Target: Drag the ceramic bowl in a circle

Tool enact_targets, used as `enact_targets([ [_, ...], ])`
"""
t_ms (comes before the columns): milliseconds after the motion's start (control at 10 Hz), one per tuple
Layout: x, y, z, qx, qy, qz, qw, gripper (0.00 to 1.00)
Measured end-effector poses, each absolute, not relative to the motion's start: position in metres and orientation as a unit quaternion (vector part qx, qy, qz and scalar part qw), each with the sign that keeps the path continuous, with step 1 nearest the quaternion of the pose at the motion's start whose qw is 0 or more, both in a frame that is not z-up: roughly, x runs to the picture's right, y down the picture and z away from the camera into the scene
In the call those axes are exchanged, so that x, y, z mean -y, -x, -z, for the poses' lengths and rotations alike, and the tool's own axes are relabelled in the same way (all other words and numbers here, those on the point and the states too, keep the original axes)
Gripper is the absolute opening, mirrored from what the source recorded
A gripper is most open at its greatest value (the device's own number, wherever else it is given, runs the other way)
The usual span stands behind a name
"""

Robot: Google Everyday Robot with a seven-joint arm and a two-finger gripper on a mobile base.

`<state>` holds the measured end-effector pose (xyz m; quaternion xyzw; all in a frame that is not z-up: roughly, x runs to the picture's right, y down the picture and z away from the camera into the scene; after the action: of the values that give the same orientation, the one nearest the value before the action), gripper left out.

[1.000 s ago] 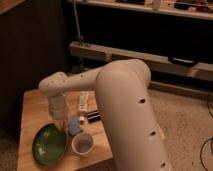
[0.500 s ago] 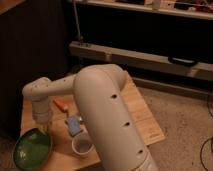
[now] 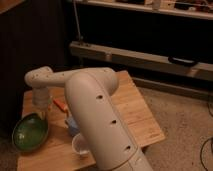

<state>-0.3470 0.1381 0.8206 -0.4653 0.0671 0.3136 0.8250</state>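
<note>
The green ceramic bowl (image 3: 29,133) is held tilted up at the left side of the wooden table (image 3: 134,114), partly over the left edge. My gripper (image 3: 42,114) hangs from the white wrist and reaches down to the bowl's upper right rim. It holds the rim. The large white arm (image 3: 97,120) crosses the middle of the view and hides part of the table.
A small white cup (image 3: 80,145) stands at the table's front, right of the bowl. A blue object (image 3: 72,125) and an orange object (image 3: 61,105) lie between them. A long low shelf (image 3: 150,57) runs behind the table. Speckled floor (image 3: 185,125) lies to the right.
The bowl has moved left from the table's front toward its left edge. The gripper and arm swung left with it. The cup, blue and orange objects stayed put.
</note>
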Motion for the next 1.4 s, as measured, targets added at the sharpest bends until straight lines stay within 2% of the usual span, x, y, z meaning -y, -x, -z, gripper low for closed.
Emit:
enact_targets([
  [400,-0.111,0.280,-0.834,-0.097,0.433,-0.355,0.823,0.00],
  [800,-0.137,0.205,-0.811,-0.123,0.438,-0.351,0.819,0.00],
  [1100,-0.173,0.204,-0.778,-0.121,0.461,-0.313,0.822,0.00],
  [1400,-0.207,0.248,-0.756,-0.106,0.489,-0.263,0.825,0.00],
])
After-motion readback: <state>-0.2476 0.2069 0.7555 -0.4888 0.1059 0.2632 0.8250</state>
